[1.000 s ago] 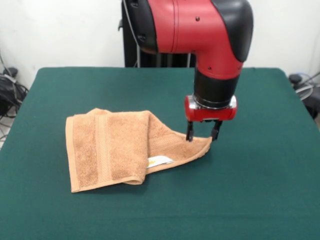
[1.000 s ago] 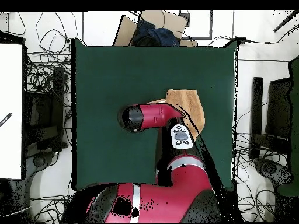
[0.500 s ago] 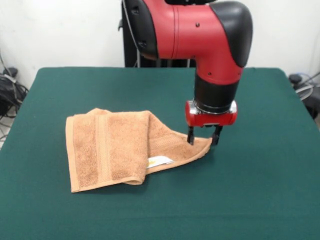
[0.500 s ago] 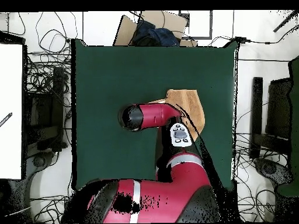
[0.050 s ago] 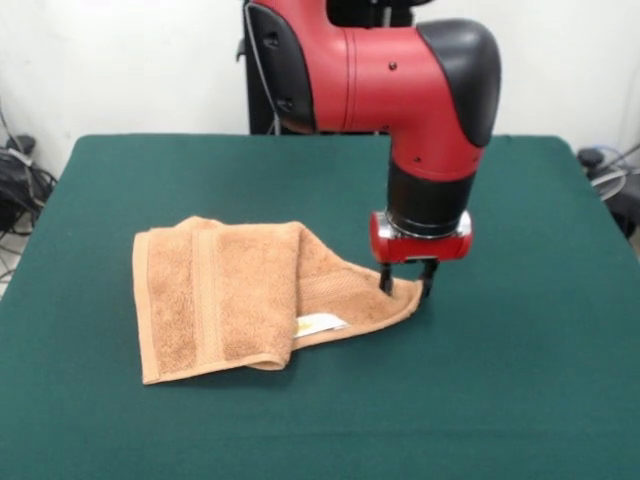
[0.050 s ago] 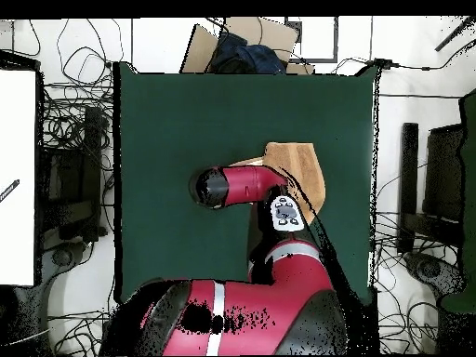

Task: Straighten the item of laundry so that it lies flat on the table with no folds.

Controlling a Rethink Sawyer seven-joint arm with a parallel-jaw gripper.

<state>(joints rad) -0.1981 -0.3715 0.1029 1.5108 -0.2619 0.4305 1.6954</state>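
- Gripper point(image 5: 404, 287): my one tool, two fingers spread apart and straddling the towel's pointed corner, tips down at the cloth.
- One orange-tan towel point(image 5: 225, 297) lies folded over itself left of my gripper, one white label point(image 5: 320, 322) showing.
- One green table point(image 5: 520, 370) lies beneath everything.

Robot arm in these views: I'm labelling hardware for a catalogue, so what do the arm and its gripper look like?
The arm is glossy red with black rounded joint caps and a black cylindrical wrist. Below it sits a red collar with a silver ring, then the gripper with two short black fingers. Overhead, a grey button panel shows on a red link, and a white band on another.
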